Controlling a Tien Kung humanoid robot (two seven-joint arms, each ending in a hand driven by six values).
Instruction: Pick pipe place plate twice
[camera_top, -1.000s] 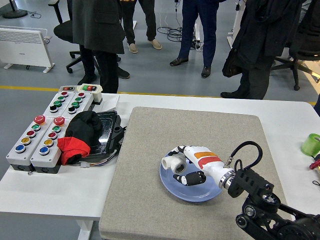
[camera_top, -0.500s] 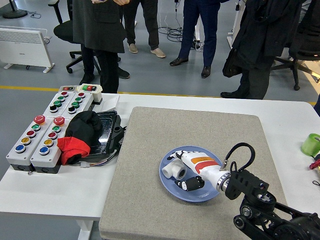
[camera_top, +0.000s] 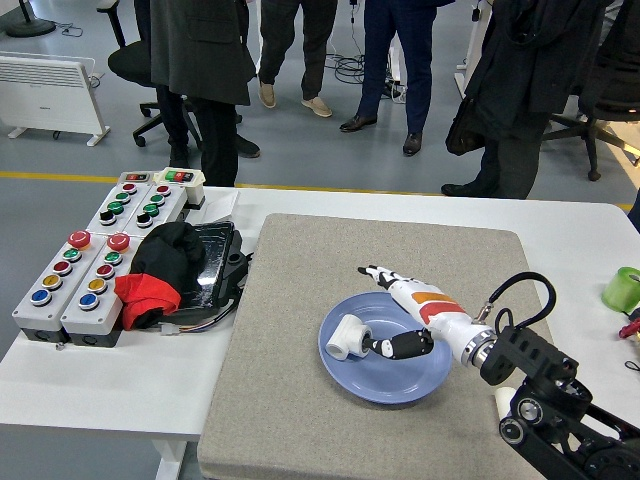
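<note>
A white pipe fitting (camera_top: 349, 337) lies on the left part of the blue plate (camera_top: 400, 380), which rests on the grey mat (camera_top: 300, 300). My right hand (camera_top: 396, 312) is just right of the fitting, over the plate, with fingers spread and holding nothing. It does not touch the fitting. My left arm is out of view.
Four grey button boxes (camera_top: 90, 260) stand at the left of the table, with a black and red cloth (camera_top: 158, 270) on a black device beside them. A green object (camera_top: 623, 288) is at the right edge. Several people stand beyond the far side.
My right hand has let go of the pipe fitting on the plate, opened its fingers and drawn back to the right. The fitting now lies free.
</note>
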